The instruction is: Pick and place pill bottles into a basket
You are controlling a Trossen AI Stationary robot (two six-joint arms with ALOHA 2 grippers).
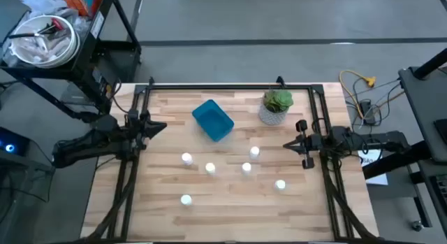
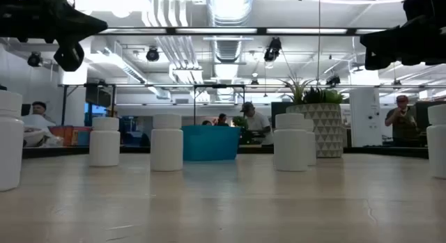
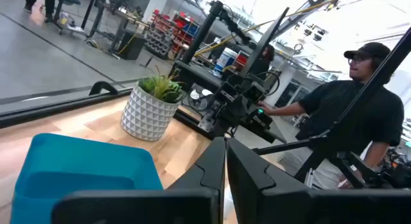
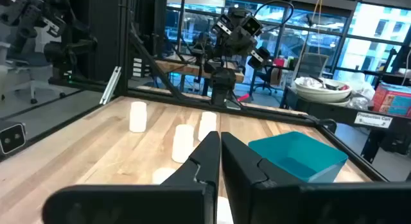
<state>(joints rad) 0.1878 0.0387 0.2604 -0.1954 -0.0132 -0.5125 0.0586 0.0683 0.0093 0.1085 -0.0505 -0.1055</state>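
Note:
Six white pill bottles stand upright on their bases on the wooden table: [image 1: 186,159], [image 1: 210,168], [image 1: 246,168], [image 1: 255,152], [image 1: 280,184], [image 1: 186,199]. The blue basket [image 1: 213,120] rests on its base at the far middle; it also shows in the left wrist view [image 3: 83,172] and the right wrist view [image 4: 298,156]. My left gripper [image 1: 163,127] is shut and empty at the table's left edge, above the table. My right gripper [image 1: 286,144] is shut and empty at the right edge, pointing toward the bottles [image 4: 183,142].
A white pot with a green plant [image 1: 276,106] stands right of the basket at the far side. A black frame [image 1: 230,85] borders the table. A cart with a bowl [image 1: 42,41] stands beyond the far left corner. A person [image 3: 347,121] stands beyond the table's right side.

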